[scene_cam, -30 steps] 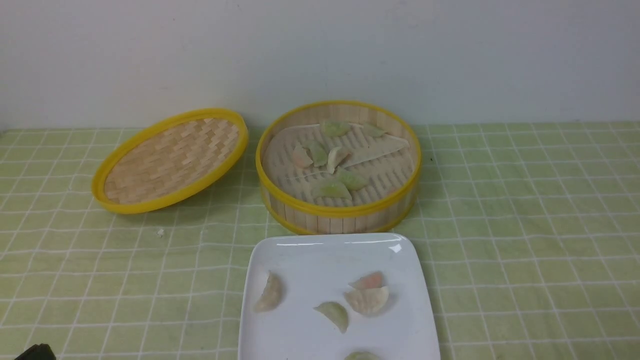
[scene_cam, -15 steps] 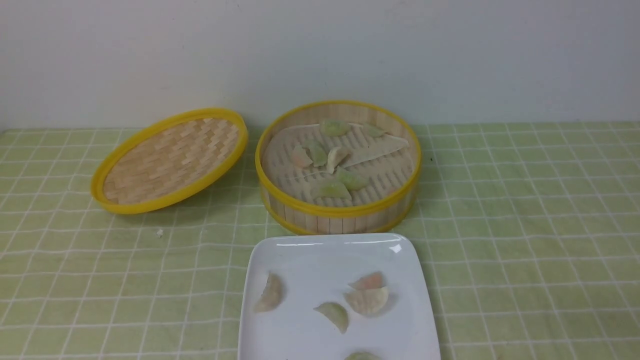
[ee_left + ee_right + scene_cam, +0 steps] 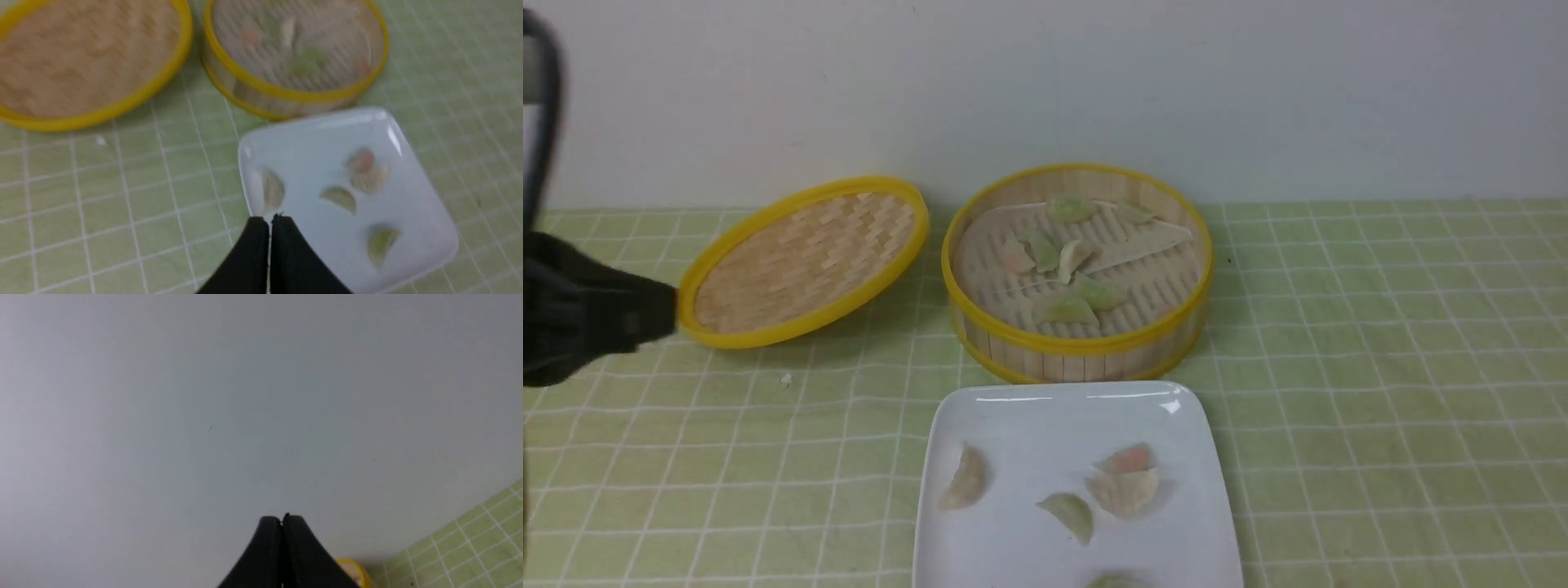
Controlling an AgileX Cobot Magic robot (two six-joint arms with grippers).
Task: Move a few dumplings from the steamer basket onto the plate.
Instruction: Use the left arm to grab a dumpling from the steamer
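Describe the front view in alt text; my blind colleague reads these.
White plate with five dumplings, just in front of a basket holding more. A lid leans left of the basket; part of the left arm shows at left.

Part of the left arm (image 3: pixel 596 306) is seen; both the left fingers (image 3: pixel 270 222) and right fingers (image 3: pixel 282 522) are kept shut

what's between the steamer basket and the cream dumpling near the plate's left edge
Only the plate's far rim and bare white surface lie between the steamer basket and that cream dumpling, front view.
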